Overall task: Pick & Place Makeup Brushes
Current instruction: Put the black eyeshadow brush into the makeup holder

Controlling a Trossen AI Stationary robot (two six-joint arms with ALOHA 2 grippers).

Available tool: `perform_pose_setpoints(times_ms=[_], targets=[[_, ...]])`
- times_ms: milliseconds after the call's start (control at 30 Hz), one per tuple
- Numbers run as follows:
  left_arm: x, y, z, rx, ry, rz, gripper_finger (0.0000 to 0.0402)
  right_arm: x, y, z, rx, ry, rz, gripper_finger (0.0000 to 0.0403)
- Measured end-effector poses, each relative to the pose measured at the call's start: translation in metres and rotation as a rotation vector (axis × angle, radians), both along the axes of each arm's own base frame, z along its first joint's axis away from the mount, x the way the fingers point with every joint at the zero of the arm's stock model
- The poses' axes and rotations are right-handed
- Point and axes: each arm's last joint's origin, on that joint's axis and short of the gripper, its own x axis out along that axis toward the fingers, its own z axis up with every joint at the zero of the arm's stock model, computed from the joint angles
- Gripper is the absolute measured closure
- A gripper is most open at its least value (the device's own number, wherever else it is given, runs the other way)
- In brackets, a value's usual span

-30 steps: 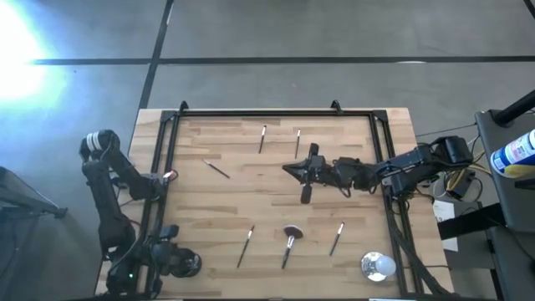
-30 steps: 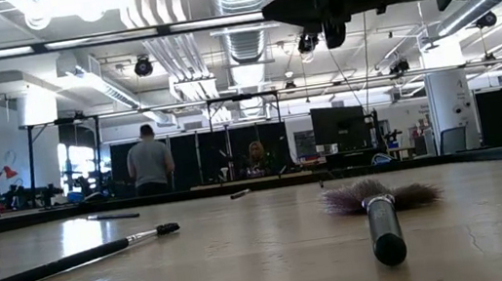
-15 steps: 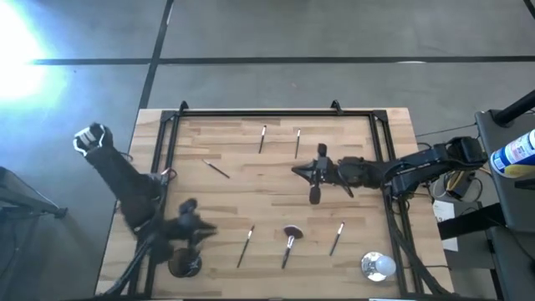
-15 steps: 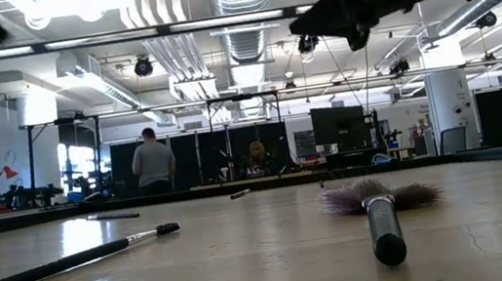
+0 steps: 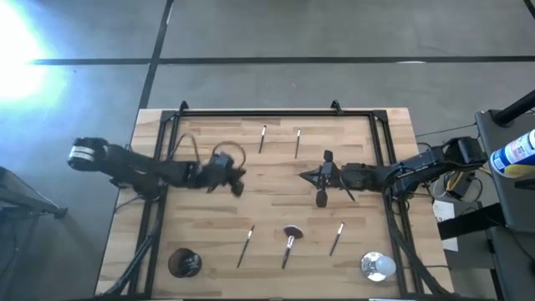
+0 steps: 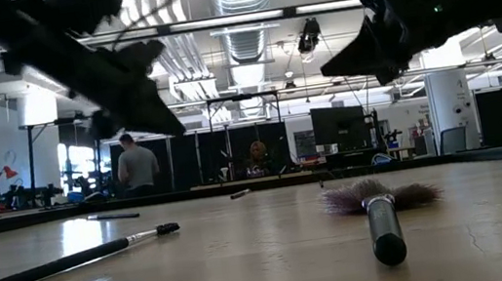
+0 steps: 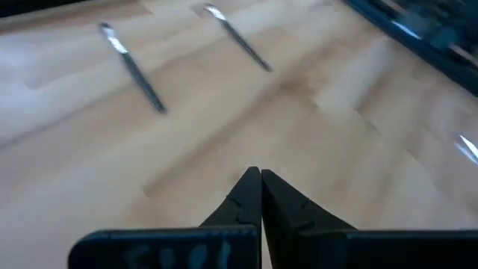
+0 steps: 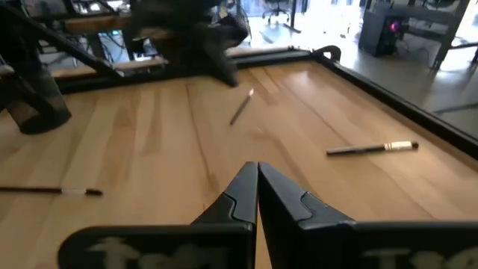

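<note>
A: Left tool [image 5: 237, 184]?

B: Shut tight, fingertips pressed together in the wrist view, nothing between them. Hangs above the left-middle of the surface [image 5: 276, 201], well clear of the wood in the low view.

A: And the right tool [image 5: 307, 176]?

B: Closed as well, and empty. Raised over the middle of the surface, pointing toward the left tool, well apart from it.

A: Brushes [image 5: 262, 139]?

B: All flat on the surface, none gripped. Two thin ones side by side toward the top of the high view, between the two tools and the frame rail. Three more toward the bottom edge: fluffy brush [image 5: 290, 238] in the middle, head pointing away from the low camera, with a thin one on either side of it and near it.

A: Anything else down there?

B: Black cup [image 5: 185, 263] at the bottom left corner, upright, well apart from the brushes. Shiny round thing [image 5: 376, 266] at the bottom right corner. Beyond the surface, a person [image 6: 136, 164] standing far back in the room.
</note>
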Motion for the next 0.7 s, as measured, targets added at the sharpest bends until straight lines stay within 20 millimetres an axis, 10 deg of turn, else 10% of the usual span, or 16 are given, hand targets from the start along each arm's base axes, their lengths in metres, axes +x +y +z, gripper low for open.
perform_pose_setpoints(times_ms=[700], targets=[[0.103, 0.200, -0.018, -0.081, 0.210, 0.192, 0.0308, -0.013, -0.002, -0.012, -0.097, 0.031, -0.001, 0.0394]])
